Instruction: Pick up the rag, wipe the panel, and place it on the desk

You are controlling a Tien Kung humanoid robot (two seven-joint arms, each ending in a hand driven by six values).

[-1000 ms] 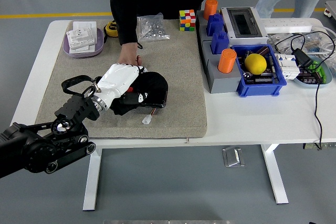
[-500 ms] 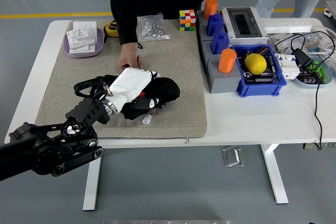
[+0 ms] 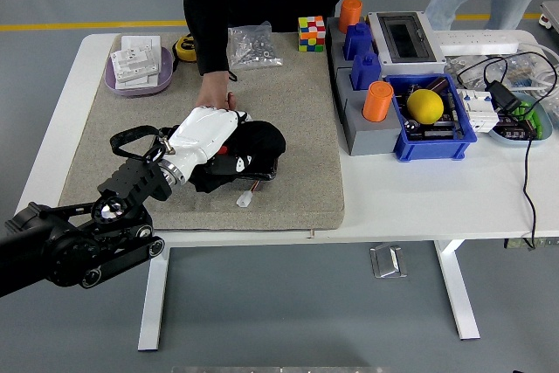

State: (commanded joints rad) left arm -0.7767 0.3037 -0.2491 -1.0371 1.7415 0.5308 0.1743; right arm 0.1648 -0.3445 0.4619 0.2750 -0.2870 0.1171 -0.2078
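Left robot hand point(image 3: 206, 134) grasps the black rag point(image 3: 249, 148), pressed on the panel point(image 3: 258, 172): wiping underway, placement on worktop point(image 3: 419, 189) outstanding.

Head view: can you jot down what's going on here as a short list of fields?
Left hand: resting on the black rag, grip unclear
Right hand: out of view
Rag: bunched on the beige mat, over a panel that is mostly hidden
Person's hand: on the mat, just behind the left hand
Right of mat: blue bin holding a yellow ball
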